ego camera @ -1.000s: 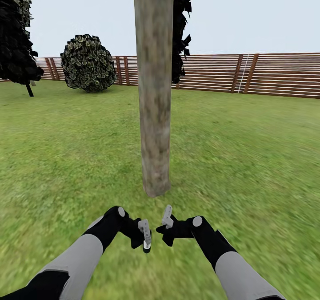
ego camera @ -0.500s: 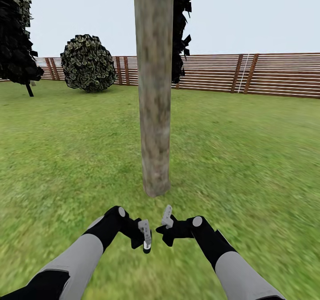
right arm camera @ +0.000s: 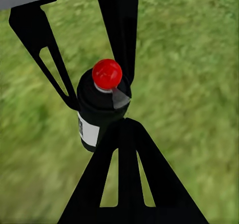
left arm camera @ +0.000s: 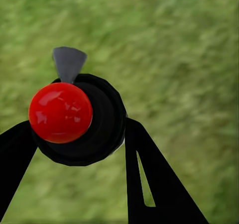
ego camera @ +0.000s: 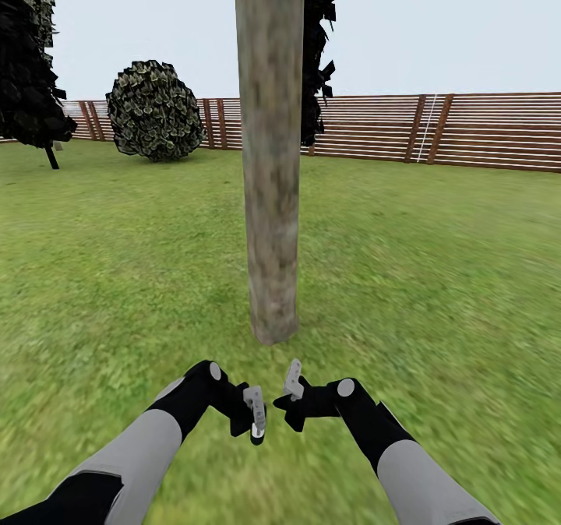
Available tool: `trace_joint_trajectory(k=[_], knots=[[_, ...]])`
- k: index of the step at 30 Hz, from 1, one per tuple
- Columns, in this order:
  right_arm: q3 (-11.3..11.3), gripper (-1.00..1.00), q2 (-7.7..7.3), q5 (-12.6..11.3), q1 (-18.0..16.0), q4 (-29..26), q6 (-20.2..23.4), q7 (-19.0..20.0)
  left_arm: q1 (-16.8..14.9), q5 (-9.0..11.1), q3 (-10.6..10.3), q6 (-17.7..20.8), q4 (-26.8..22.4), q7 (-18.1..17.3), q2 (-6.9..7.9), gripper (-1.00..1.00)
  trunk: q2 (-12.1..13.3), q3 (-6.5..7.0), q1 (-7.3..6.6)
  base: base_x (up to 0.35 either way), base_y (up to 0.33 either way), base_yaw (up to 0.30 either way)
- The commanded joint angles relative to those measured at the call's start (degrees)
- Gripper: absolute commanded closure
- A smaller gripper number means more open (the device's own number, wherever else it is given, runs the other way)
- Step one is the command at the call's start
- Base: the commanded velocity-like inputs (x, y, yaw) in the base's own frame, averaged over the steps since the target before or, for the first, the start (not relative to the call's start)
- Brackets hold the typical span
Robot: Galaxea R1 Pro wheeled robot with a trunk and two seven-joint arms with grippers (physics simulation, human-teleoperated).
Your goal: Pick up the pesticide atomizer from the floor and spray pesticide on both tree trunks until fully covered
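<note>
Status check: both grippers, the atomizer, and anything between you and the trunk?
Left gripper shut on atomizer. Right gripper beside it, state unclear. Trunk dead ahead, only grass between.

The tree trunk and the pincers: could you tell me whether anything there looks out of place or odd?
Nothing stands out. The tree trunk stands upright on the grass, with no pale specks visible on it. The left pincer is shut on the pesticide atomizer, undamaged; the right pincer sits alongside.

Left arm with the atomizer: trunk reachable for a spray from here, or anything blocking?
Probably yes. The left gripper is shut on the pesticide atomizer, low over the grass, and the tree trunk stands straight ahead with nothing between them. The right gripper sits alongside, not in the line.
</note>
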Motion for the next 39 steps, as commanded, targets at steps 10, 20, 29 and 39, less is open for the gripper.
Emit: trace_joint_trajectory(k=[10,20,29,39], knots=[[-0.06,1.00,0.01,0.61,-0.02,-0.06,-0.42,0.09,-0.01,0.50,0.20,0.16,0.20,-0.17,-0.35,1.00,-0.02,-0.05,-0.01,0.000,0.000,0.000],[-0.06,1.00,0.01,0.84,-0.02,-0.06,-0.42,0.09,0.06,0.62,0.33,0.11,0.40,-0.02,-0.47,1.00,-0.02,-0.05,-0.01,0.000,0.000,0.000],[-0.06,1.00,0.01,0.87,-0.02,-0.06,-0.44,0.09,0.25,0.78,0.52,-0.05,0.35,0.32,-0.58,1.00,-0.02,-0.05,-0.01,0.000,0.000,0.000],[-0.06,1.00,0.01,0.87,-0.02,-0.06,-0.46,0.09,0.35,4.15,0.54,-0.23,0.40,0.52,-0.92,1.00,-0.02,-0.05,-0.01,0.000,0.000,0.000]])
